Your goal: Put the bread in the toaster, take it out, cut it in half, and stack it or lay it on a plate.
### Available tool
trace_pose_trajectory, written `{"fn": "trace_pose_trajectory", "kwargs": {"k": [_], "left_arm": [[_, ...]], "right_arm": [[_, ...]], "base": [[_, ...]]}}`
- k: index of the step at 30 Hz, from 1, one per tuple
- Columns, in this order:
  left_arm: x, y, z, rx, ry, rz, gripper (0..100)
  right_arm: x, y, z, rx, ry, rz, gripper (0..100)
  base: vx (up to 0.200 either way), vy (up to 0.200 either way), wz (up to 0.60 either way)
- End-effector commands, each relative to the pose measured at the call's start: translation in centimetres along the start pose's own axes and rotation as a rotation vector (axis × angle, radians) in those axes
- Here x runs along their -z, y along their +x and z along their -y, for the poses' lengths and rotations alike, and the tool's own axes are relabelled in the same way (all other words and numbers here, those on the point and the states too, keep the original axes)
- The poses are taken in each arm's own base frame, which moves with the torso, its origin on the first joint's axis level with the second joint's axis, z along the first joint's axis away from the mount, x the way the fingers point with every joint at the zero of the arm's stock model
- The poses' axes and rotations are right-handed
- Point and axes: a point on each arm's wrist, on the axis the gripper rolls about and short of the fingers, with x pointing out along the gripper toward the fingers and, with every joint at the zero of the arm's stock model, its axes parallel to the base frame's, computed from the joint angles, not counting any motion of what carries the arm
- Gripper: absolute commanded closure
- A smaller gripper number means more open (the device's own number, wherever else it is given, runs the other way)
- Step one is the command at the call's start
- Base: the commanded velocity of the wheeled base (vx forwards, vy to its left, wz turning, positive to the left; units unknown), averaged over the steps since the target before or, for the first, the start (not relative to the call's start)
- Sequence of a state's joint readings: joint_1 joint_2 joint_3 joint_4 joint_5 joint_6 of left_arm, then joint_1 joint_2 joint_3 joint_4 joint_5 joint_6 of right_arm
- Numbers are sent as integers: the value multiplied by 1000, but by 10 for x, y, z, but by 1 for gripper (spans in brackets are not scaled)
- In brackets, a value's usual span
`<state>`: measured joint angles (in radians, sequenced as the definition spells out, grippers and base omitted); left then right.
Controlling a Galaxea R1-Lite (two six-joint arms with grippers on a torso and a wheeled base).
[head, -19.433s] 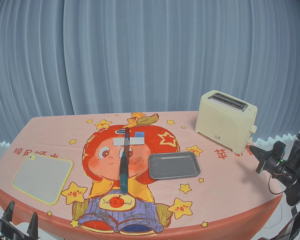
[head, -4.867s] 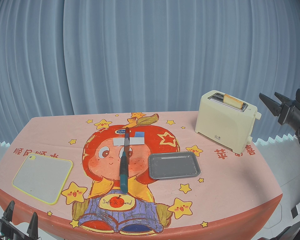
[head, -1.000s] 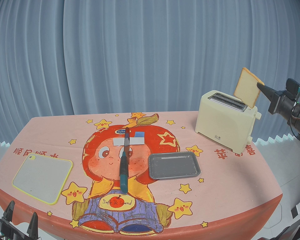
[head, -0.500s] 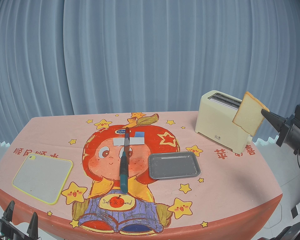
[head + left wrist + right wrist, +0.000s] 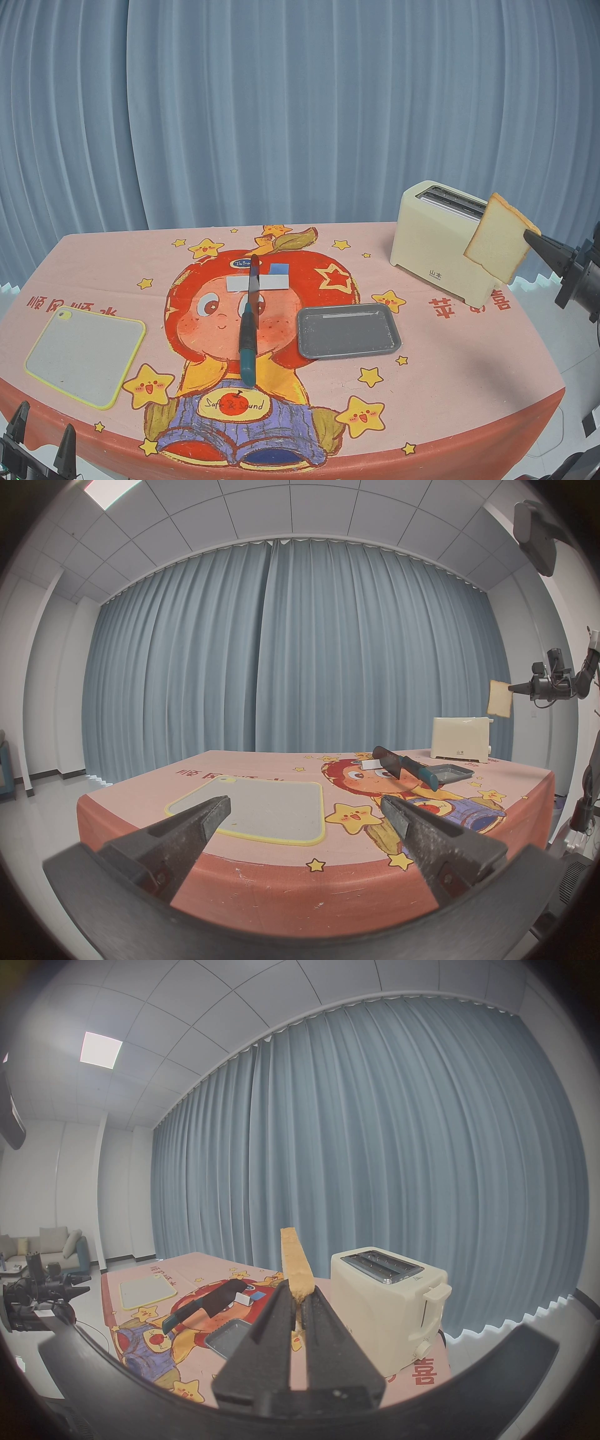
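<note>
Beside the toaster (image 5: 437,244), the right hand (image 5: 528,234) pinches a bread slice (image 5: 498,237); the left hand (image 5: 305,808), spread, hangs near the desk (image 5: 475,375).

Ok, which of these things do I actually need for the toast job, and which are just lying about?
Job: bread slice, held in the right tool; toaster; knife; cutting board; grey tray, serving as the plate.
Lying about: white strip under the knife blade; blue patch beside it; cartoon tablecloth; curtain.
</note>
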<state>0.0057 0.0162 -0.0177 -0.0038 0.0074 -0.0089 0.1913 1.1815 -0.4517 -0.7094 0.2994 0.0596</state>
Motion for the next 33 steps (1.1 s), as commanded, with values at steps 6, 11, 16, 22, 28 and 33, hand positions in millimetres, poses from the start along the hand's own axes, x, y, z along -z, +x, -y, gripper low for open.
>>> {"fn": "trace_pose_trajectory", "kwargs": {"k": [6, 11, 16, 22, 28, 33], "left_arm": [[5, 0, 0, -1, 0, -1, 0], [5, 0, 0, -1, 0, -1, 0], [5, 0, 0, -1, 0, -1, 0], [5, 0, 0, -1, 0, -1, 0], [5, 0, 0, -1, 0, -1, 0], [5, 0, 0, -1, 0, -1, 0]], "right_arm": [[-3, -14, -5, -3, -5, 37, 100], [0, -15, -6, -17, 0, 24, 100], [4, -14, -12, -51, 0, 6, 100], [3, -13, -12, -56, -4, 13, 100], [-1, -15, -11, -44, -4, 34, 100], [6, -16, -10, -30, -4, 4, 100]], "base": [[0, 0, 0], [0, 0, 0], [0, 0, 0], [0, 0, 0], [0, 0, 0], [0, 0, 0]]}}
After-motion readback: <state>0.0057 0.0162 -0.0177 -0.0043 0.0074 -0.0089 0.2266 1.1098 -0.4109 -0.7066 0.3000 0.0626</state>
